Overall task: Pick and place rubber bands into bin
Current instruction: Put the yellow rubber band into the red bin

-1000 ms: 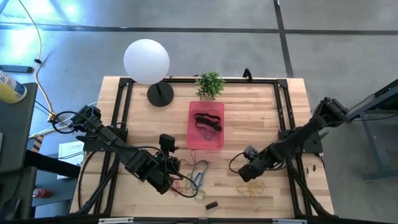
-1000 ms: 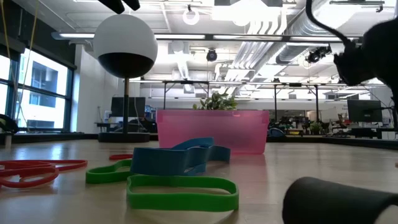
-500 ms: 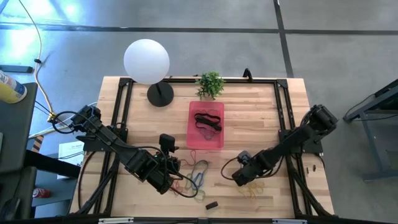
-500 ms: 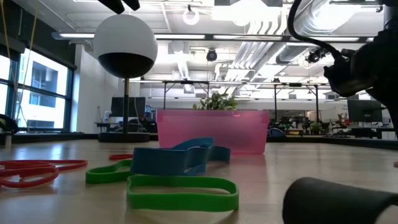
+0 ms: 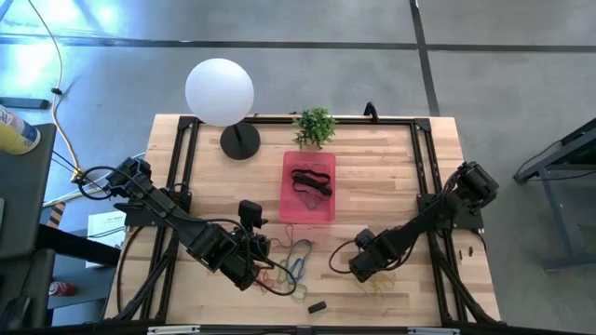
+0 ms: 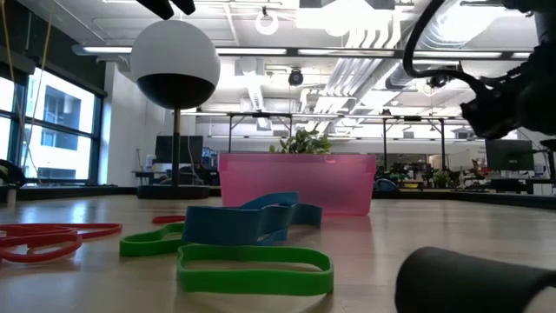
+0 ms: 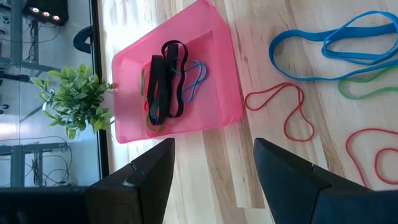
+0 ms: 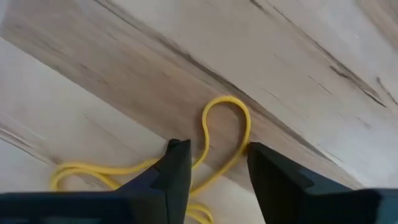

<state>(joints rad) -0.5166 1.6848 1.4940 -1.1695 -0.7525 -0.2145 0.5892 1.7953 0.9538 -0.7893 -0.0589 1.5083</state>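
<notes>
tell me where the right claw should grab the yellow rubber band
Best bet: the end loop of the yellow rubber band, where it curves between the right claw fingers. It lies flat on the table, so come straight down from above and pinch one strand of that curve.

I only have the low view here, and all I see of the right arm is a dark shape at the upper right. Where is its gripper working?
Observer: The right gripper is low over the table's near right part, at the yellow rubber bands.
Operator: Has it got one?
Observer: Not clearly; a yellow loop lies on the wood between its fingers.
Operator: Anything in the bin?
Observer: Yes, the bin holds black bands and others.
</notes>
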